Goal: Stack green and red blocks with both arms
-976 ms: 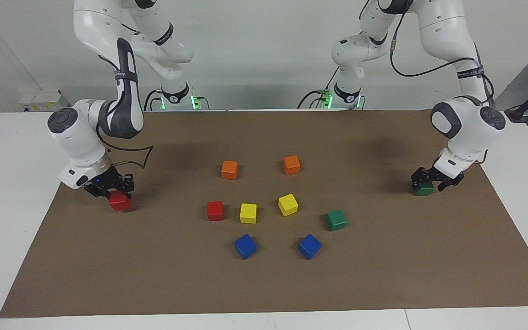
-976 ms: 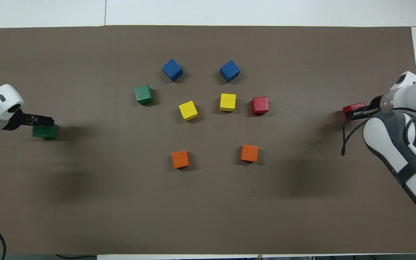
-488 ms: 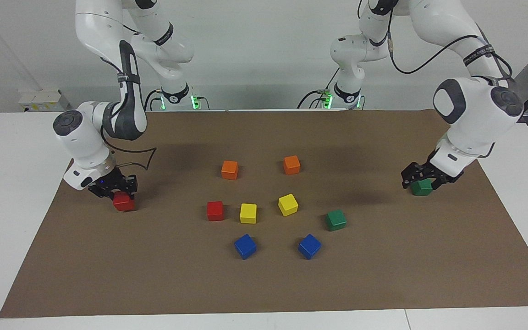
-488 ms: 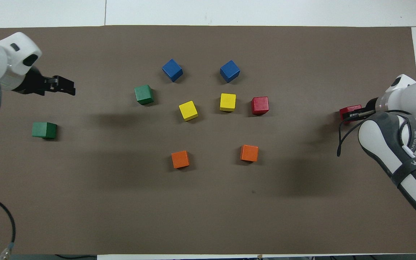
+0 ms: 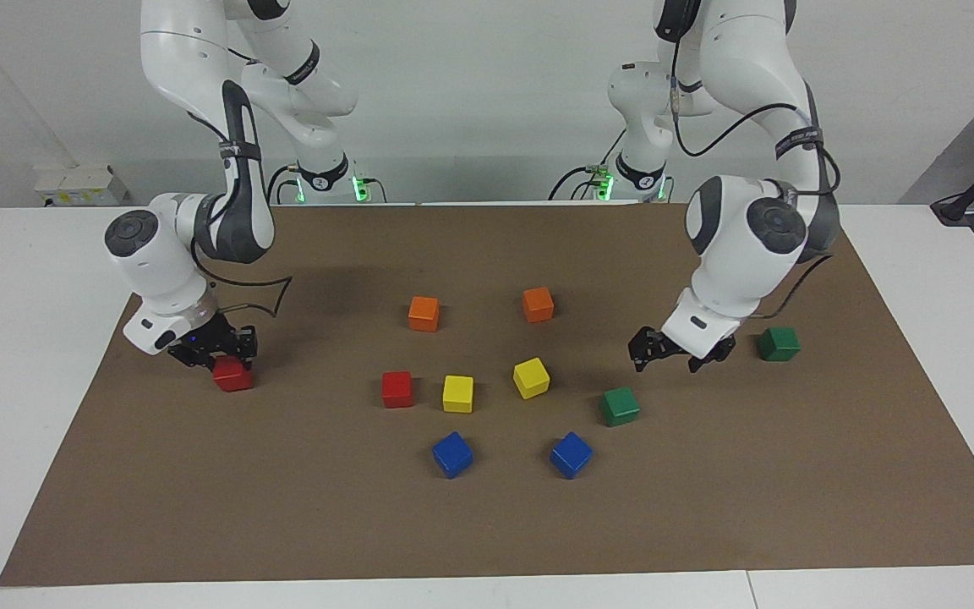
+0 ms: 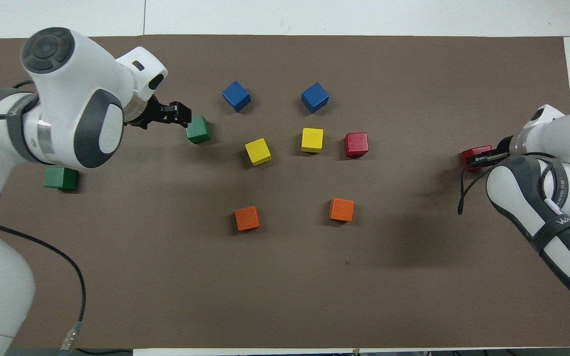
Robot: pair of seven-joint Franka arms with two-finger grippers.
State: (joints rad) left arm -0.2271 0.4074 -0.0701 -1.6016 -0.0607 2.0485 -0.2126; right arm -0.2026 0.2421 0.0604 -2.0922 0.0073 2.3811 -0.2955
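Broadly, the brown mat (image 5: 487,524) covers a white table (image 5: 13,338) before a plain pale wall, with spare orange, yellow and blue cubes ringing its middle. Toward its own end, the right gripper (image 5: 215,353) sits clamped on a red block (image 5: 233,375), apparently seating a stack base there while the second red block (image 5: 396,389) waits mid-mat. Wide open, the left gripper (image 5: 680,355) hangs between one green block (image 5: 779,343) parked at its end and the other (image 5: 620,406), which it seems about to fetch.

Ten cubes on a paper mat (image 5: 707,507), eight clustered mid-mat in rows, one cube (image 5: 779,343) alone toward the left arm's end, one cube (image 5: 233,374) toward the right arm's end under the right gripper (image 5: 215,353), left gripper (image 5: 678,359) over the mat beside the cluster.
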